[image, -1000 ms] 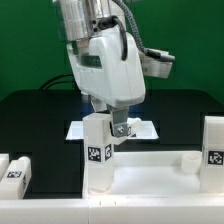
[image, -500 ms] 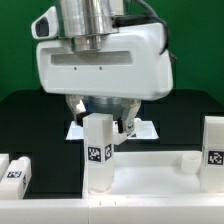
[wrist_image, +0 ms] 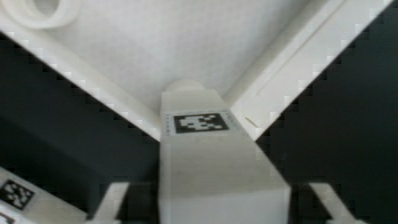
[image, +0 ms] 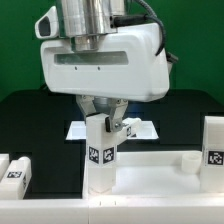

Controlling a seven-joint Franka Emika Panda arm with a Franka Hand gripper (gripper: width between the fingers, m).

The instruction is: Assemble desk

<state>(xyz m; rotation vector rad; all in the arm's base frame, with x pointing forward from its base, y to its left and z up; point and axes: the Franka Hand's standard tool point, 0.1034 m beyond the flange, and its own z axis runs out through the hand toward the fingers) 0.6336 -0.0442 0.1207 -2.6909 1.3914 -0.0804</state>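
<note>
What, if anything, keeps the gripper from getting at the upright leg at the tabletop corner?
Likely nothing, so yes: the gripper sits right over the upright leg, fingers flanking its top, no other part crowding it. Contact isn't clear.

White leg (image: pixel 98 135) bears a black-and-white square tag (image: pixel 98 154); the table (image: pixel 30 115) is black.

The exterior view sits low and close to the table (image: pixel 30 110). It looks straight across at the arm (image: pixel 100 55), which is so near that it fills the upper half of the picture. The wrist view rides on the arm. It looks down from very near onto the top of the upright leg (wrist_image: pixel 210 140) and the tabletop (wrist_image: pixel 178 50) around it. Both views show that same leg and part of the tabletop's rim.
</note>
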